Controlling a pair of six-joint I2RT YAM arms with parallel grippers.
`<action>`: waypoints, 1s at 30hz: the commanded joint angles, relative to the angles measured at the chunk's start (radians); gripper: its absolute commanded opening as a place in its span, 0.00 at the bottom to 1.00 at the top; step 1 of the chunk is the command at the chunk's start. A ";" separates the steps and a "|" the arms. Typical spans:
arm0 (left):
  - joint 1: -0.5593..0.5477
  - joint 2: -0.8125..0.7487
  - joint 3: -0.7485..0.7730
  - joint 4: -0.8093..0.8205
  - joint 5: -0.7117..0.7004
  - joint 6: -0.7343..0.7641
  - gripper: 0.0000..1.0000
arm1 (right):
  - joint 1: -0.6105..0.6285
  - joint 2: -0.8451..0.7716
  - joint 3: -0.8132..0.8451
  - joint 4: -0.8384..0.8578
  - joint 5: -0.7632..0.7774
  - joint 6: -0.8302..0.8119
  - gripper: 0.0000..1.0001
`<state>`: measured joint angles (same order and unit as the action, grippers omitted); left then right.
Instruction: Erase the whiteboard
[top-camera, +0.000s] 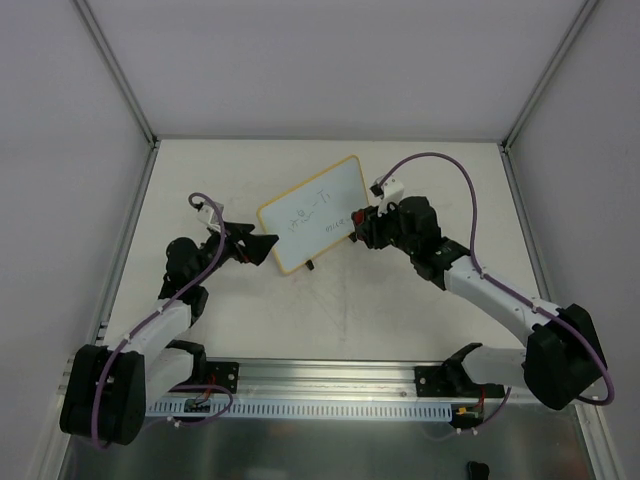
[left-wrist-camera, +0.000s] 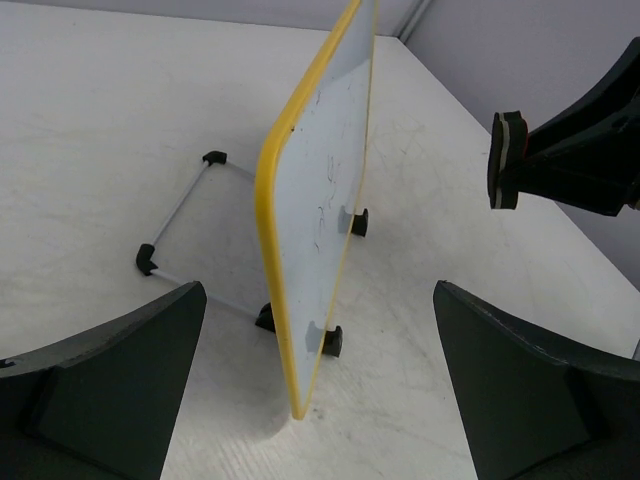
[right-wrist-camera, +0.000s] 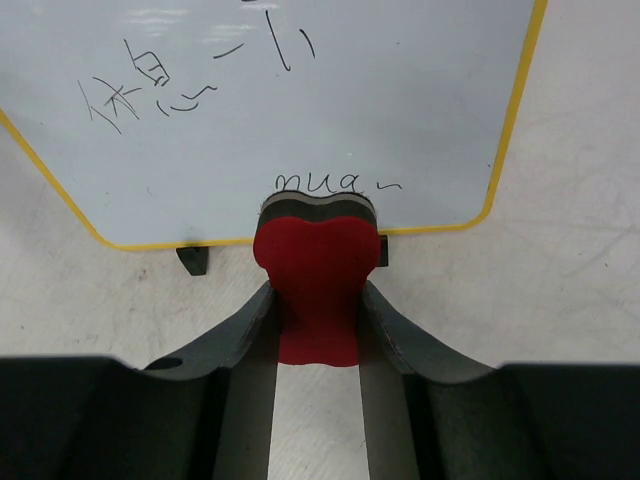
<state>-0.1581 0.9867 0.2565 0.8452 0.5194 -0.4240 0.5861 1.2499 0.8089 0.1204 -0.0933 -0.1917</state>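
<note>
Standing upright on its little black feet, the whiteboard sits near the middle of the table, turned in the top view so that its long edges run from about 8 o'clock to 2 o'clock. Dark scribbles mark its white face: in the right wrist view a cluster lies toward 10 o'clock, a few strokes near 12 o'clock, and a short scrawl low at 6 o'clock. The right gripper comes at the board's 4 o'clock side in the top view, its jaws pinching a red eraser whose dark pad points at the face, just under the low scrawl. The left wrist view shows a gap between that pad and the board. The left gripper hangs at the board's 8 o'clock end, jaws spread wide with nothing in them, the yellow edge lined up between its fingers but apart from them. Behind the board, a wire stand rests flat on the table.
</note>
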 joint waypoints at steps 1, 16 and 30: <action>-0.003 0.061 0.052 0.144 0.105 0.057 0.99 | 0.015 -0.038 -0.046 0.182 0.046 -0.018 0.00; 0.034 0.180 0.105 0.173 0.166 0.088 0.77 | 0.024 -0.083 -0.178 0.306 0.063 -0.028 0.00; 0.072 0.392 0.118 0.475 0.367 -0.032 0.76 | 0.024 -0.092 -0.182 0.314 0.061 -0.029 0.00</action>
<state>-0.0906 1.3567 0.3389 1.1709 0.7918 -0.4313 0.6048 1.1904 0.6308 0.3676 -0.0479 -0.2035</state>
